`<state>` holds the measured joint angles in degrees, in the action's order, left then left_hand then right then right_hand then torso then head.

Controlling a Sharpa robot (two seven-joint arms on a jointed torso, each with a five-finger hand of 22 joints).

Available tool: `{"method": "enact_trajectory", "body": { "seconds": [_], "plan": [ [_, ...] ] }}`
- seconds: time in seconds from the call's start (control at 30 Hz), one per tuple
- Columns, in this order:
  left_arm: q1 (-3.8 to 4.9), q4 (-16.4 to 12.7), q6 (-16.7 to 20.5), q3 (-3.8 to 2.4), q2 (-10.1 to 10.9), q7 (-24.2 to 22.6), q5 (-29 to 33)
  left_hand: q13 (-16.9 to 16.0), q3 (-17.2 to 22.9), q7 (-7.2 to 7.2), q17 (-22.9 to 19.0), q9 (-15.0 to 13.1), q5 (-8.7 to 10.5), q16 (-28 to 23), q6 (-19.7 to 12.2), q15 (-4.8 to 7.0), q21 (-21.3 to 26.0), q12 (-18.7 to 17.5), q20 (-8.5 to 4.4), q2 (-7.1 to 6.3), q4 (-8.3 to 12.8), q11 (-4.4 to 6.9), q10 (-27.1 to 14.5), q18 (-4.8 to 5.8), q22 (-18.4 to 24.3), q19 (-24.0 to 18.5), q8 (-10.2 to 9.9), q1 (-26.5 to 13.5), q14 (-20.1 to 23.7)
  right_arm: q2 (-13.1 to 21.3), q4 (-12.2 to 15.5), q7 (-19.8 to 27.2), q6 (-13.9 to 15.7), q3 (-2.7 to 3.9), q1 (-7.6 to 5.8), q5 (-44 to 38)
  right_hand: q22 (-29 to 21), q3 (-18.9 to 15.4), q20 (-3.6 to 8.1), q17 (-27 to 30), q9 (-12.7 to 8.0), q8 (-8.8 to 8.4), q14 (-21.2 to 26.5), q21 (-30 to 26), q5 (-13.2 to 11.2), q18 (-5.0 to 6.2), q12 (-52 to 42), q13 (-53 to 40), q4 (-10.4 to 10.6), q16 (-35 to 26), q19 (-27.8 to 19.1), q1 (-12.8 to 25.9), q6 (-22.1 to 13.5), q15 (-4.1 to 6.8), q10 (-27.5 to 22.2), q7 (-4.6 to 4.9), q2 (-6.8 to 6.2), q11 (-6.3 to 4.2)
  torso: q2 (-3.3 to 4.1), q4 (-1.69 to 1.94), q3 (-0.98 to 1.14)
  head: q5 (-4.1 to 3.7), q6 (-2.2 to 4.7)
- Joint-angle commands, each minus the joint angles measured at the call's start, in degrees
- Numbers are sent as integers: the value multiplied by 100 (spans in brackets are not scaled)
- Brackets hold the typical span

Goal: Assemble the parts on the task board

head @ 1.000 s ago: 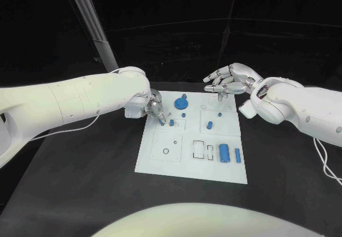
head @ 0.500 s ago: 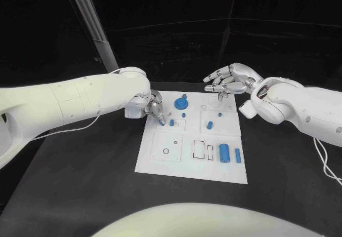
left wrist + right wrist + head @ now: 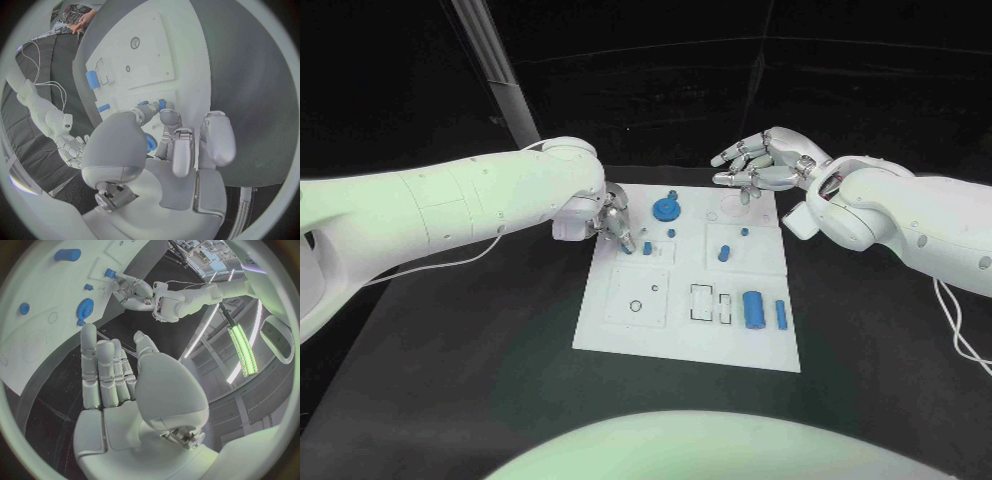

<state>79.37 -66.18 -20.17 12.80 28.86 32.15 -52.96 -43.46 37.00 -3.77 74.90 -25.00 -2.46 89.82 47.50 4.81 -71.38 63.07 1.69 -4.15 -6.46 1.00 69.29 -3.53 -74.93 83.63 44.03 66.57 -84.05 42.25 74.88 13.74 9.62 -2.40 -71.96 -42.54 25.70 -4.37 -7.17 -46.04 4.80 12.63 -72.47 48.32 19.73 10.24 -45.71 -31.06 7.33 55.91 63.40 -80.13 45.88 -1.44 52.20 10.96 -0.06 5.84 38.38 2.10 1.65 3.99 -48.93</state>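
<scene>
Two robot hands are hovering over the task board [image 3: 687, 330]: left robot hand [image 3: 613, 222] pinching a small blue part [image 3: 648, 248] beneath its fingertips; right robot hand [image 3: 759, 165] spread, holding nothing

Task board [image 3: 678, 330]: smooth matt white plastic. Parts [image 3: 753, 309]: glossy blue plastic. Table [image 3: 444, 350]: matt black. Left hand [image 3: 617, 225]: silvery metal look.

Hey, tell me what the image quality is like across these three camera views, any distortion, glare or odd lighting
Head view: no bending; the dark backdrop leaves the task board bright and the left hand easy to read. Left wrist view: fisheye curves the board's edges, and the hand's own fingers block part of it. Right wrist view: same curving, a green light strip glows beside the right hand.
</scene>
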Motion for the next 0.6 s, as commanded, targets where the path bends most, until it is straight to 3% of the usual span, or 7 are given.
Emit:
{"method": "enact_trajectory", "body": {
  "seconds": [0.03,0.3,0.6],
  "plan": [
    [-16,7,-119,10,-11,97,-47,-5,626,45,1510,-2,-39,18,10,-29,-25,25,-4,45,659,4,50,-56,-340,37,11,36,-595,-4,6,62,-20,3,-10,2,7,9,-16,7,4,27,49,-26,21,27,-24,6,37,26,-37,17,-49,-7,-41,-7,21,16,2,-4,-1,-1,-5],
    [-17,53,-224,10,-63,192,-28,7,629,43,1510,-8,-38,18,12,-30,-9,19,-3,48,659,1,47,-60,-331,32,19,18,-595,-4,8,61,-18,3,-10,2,9,17,-17,13,5,41,55,-27,26,28,-35,21,37,32,-42,5,-60,-8,-50,-5,20,17,1,-2,1,-5,-19],
    [-37,140,-272,11,-147,293,31,9,548,63,1510,-16,-37,18,58,-27,-11,31,-1,87,527,9,55,-59,-340,34,30,-279,-595,-5,12,58,-18,3,-10,2,9,17,-17,12,5,43,55,-27,26,28,-35,22,37,33,-42,3,-61,-9,-50,-5,20,17,3,-8,4,-8,-25]
  ]
}}
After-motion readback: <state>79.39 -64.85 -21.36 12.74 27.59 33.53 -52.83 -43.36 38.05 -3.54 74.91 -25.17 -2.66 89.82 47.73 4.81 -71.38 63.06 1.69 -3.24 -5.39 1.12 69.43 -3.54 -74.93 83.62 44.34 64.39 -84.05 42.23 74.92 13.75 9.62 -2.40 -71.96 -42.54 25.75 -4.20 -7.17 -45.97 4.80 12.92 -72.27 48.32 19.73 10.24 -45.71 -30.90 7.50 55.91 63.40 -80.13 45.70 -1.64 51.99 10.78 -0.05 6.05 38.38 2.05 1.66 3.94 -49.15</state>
